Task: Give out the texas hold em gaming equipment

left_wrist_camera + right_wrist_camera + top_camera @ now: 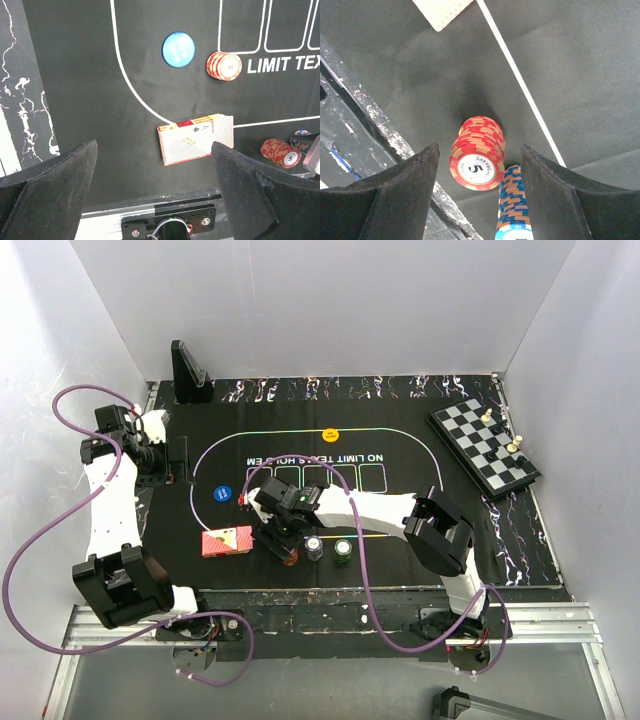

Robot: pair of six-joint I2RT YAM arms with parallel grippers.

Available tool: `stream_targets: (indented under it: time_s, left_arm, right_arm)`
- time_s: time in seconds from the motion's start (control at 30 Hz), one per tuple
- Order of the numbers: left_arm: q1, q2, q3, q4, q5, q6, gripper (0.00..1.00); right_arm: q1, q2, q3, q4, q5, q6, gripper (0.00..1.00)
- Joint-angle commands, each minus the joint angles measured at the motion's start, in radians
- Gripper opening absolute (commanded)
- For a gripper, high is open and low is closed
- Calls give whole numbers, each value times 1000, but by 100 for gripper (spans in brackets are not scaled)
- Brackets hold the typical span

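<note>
A red poker chip stack (477, 152) stands on the black mat between the fingers of my right gripper (479, 149), which is open with a gap on each side. A blue chip stack (515, 205) stands close against the right finger. From above, the right gripper (285, 548) is low at the mat's near edge, beside the blue stack (315, 547) and a green stack (343, 550). The red-backed card deck (196, 137) lies ahead of my left gripper (155, 170), open and empty. Another red stack (223, 65) sits by a blue round button (178, 49).
A yellow button (330, 434) lies at the mat's far side. A dark triangular marker (188, 375) stands at the back left. A chessboard (485, 447) with pieces sits at the right. The table's metal rail (125, 212) runs along the near edge.
</note>
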Motion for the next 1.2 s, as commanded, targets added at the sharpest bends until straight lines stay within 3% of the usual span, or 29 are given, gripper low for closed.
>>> stream_targets:
  time_s: [0.0, 0.27, 0.6, 0.8, 0.97, 1.0, 1.17]
  left_arm:
    - [7, -29, 25, 9, -2, 8, 98]
    - [7, -31, 32, 9, -2, 11, 98]
    - [5, -38, 36, 6, -5, 24, 98]
    - [5, -41, 36, 9, -5, 24, 98]
    - [7, -41, 36, 10, -9, 27, 98]
    - [7, -41, 36, 9, -5, 27, 98]
    - [7, -43, 43, 4, -2, 33, 98]
  right_arm:
    - [10, 9, 22, -13, -1, -2, 73]
    - [9, 11, 14, -12, 1, 1, 61]
    - [10, 25, 7, -7, 1, 1, 56]
    - [10, 11, 13, -7, 8, 1, 39]
    - [6, -24, 28, -16, 39, 5, 5]
    - [3, -29, 34, -21, 40, 7, 1]
    - [-40, -57, 76, -49, 53, 10, 1]
